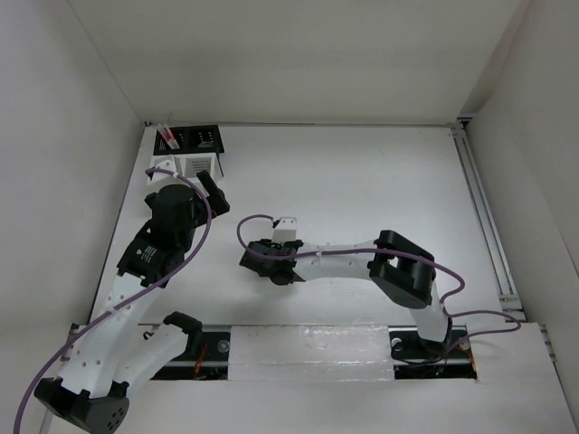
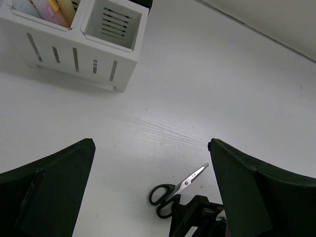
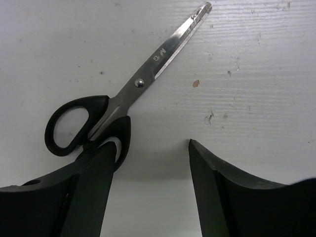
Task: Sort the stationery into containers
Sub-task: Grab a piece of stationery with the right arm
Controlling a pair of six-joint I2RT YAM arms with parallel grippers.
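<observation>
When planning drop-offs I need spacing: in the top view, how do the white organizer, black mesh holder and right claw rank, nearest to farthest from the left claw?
From the left claw:
1. White organizer, just ahead of it.
2. Black mesh holder, behind the organizer, far-left corner.
3. Right claw, toward the table middle.

The white table [image 1: 362,181] carries scissors [image 3: 139,83], a white organizer [image 2: 74,54] and a black holder [image 1: 201,138].

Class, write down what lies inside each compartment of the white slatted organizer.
The white organizer has two compartments. One holds pastel markers, yellow and pink, cut off by the frame edge. The other compartment shows only bare slatted walls; its bottom cannot be made out.
</observation>
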